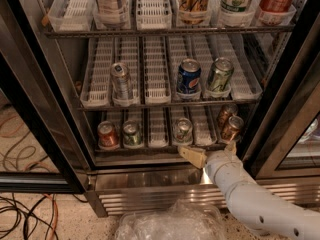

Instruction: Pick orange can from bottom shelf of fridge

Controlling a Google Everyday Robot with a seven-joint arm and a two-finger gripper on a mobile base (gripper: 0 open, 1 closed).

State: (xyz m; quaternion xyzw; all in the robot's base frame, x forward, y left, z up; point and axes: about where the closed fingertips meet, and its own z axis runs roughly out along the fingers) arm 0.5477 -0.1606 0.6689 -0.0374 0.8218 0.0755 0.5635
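The open fridge (pixel 150 196) has several white-laned racks. The orange can (pixel 232 128) stands at the front right of the bottom shelf (pixel 157 129), with a second copper-coloured can (pixel 226 113) behind it. My gripper (pixel 212 151) is open and empty at the shelf's front edge, just below and left of the orange can. One finger (pixel 192 156) points left under a silver-green can (pixel 182 130). The other fingertip (pixel 231 146) is right below the orange can. A red can (pixel 107 134) and a green can (pixel 132 134) stand at the left.
The rack above holds a silver can (pixel 120 80), a blue Pepsi can (pixel 188 77) and a green can (pixel 219 76). The black-framed door (pixel 287 109) stands close on the right. Crumpled clear plastic (pixel 170 224) and cables (pixel 25 214) lie on the floor.
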